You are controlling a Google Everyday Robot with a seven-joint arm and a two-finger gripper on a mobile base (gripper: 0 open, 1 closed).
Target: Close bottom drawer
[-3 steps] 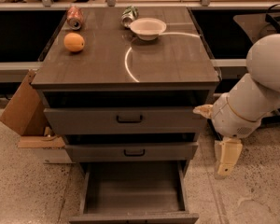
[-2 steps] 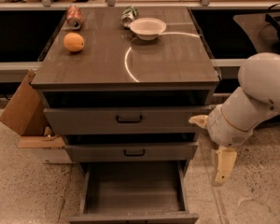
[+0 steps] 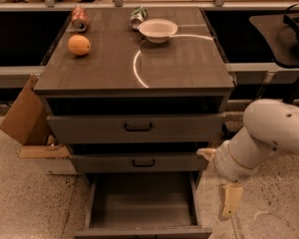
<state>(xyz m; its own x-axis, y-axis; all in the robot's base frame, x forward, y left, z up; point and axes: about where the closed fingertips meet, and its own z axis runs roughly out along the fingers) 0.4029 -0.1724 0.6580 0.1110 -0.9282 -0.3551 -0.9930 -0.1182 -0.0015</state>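
The bottom drawer (image 3: pixel 142 203) of the grey-brown cabinet is pulled far out. Its deep plain grey inside is bare, and its slim front panel (image 3: pixel 144 231) sits at the lower edge of the view. My gripper (image 3: pixel 230 203) hangs from the white arm (image 3: pixel 269 136), just right of the open drawer's right side wall and above the floor. It touches nothing and holds nothing that I can see.
The middle drawer (image 3: pixel 142 162) and top drawer (image 3: pixel 138 127) stand slightly out. On the cabinet top (image 3: pixel 179 63) are an orange (image 3: pixel 79 45), a white bowl (image 3: pixel 158 30), a red can (image 3: pixel 79 18) and a green can (image 3: pixel 137 15). A cardboard box (image 3: pixel 22 116) leans at the left. A dark table (image 3: pixel 279 29) is at the right.
My arm and gripper have moved down and a little left, closer to the right side of the open bottom drawer. The drawers have not moved.
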